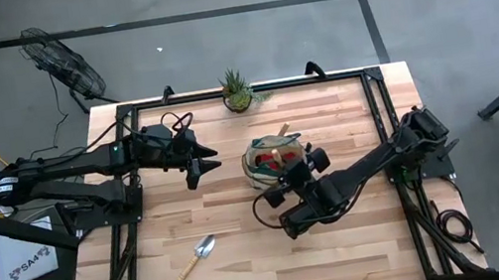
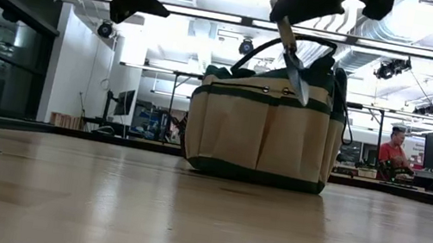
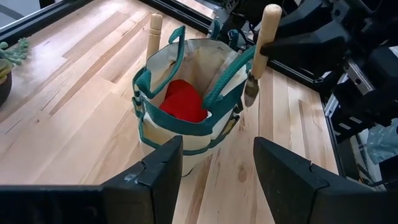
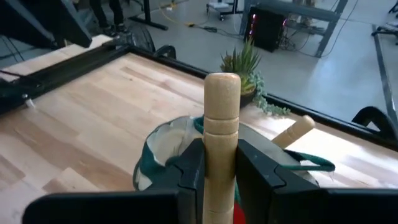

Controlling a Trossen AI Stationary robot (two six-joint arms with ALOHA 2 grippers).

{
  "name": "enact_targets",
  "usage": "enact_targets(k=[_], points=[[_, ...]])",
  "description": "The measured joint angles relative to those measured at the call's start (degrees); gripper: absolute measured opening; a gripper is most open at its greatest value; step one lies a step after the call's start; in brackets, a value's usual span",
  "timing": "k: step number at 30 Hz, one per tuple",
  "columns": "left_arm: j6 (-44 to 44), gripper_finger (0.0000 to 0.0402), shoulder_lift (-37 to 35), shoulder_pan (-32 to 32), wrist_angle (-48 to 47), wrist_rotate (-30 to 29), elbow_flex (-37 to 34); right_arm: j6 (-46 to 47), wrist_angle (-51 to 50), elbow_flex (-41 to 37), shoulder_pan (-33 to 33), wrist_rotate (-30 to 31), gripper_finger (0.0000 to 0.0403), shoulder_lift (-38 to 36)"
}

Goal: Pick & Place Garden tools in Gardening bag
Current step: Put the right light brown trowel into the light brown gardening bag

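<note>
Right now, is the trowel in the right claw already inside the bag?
Not yet. The right claw holds the trowel above the bag; its blade hangs outside, against the rim.

Bright, even light from ceiling strip lamps (image 2: 241,21); soft shadows; glare on the table (image 2: 100,199), blurred nearest the camera.

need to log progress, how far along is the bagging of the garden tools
Done: a red glove and a wooden-handled tool already sit in the gardening bag. In hand: the right gripper is shut on a trowel hanging beside the bag, not yet inside. Left: one more trowel lies on the table. The left gripper hovers open and empty, left of the bag.
</note>
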Motion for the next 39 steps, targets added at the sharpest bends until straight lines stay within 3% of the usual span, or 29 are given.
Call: enact_targets(k=[14, 39], points=[[0.00, 0.0191, 0.01, -0.01, 0.00, -0.39, 0.00, -1.18, 0.06, 0.00, -1.98, 4.28, 0.0054, -0.11], [-0.02, 0.0191, 0.00, -0.01, 0.00, -0.37, 0.00, -2.00, 0.19, 0.00, -3.39, 5.58, 0.0054, -0.11]])
